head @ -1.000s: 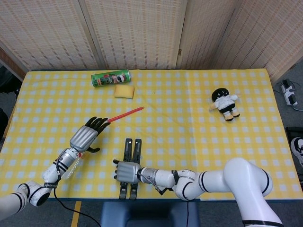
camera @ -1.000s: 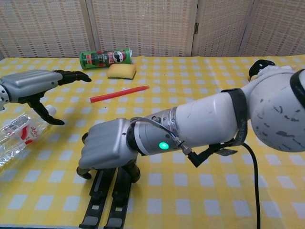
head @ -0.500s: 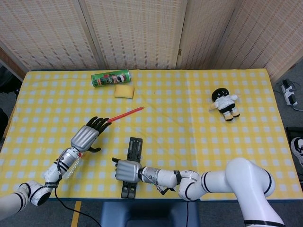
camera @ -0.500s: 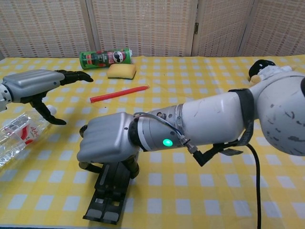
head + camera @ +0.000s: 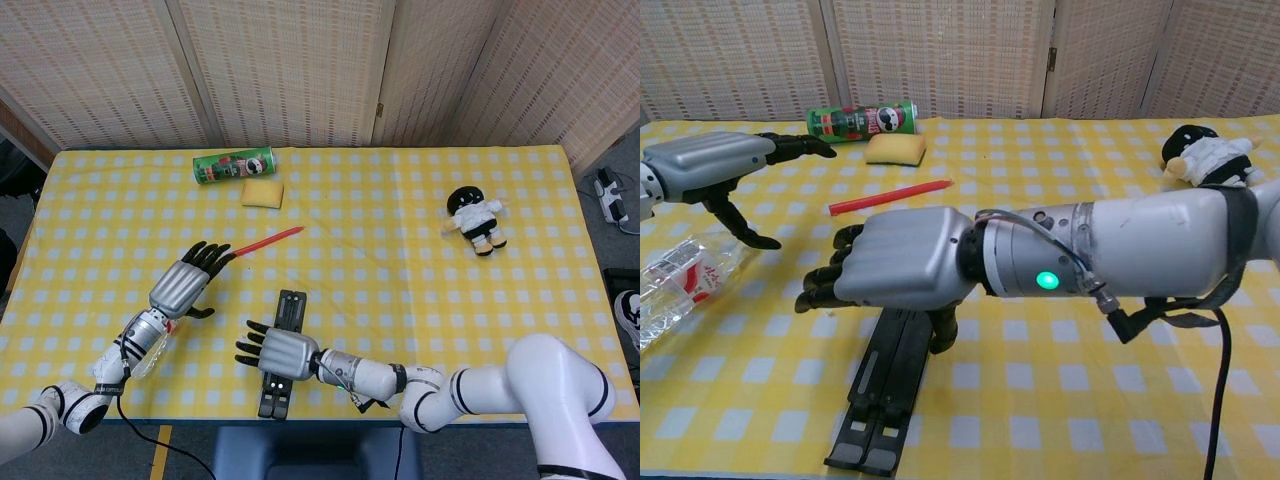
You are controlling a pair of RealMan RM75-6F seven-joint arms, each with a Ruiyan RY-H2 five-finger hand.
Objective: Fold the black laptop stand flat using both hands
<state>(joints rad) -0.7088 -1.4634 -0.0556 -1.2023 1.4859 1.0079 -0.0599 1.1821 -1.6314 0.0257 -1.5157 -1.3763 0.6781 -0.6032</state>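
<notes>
Right robot hand [image 5: 273, 352] open over laptop stand [image 5: 284, 347]

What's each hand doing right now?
Left hand: open, holding nothing.
Right hand: open, fingers spread over the laptop stand, not gripping it.

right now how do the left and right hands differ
The right hand hovers over the black stand, fingers spread, gripping nothing; the left hand is off to the side, away from the stand, near the red pen. The right points left across the table; the left points away from the robot. Both are silver with black fingers and hold nothing.
</notes>
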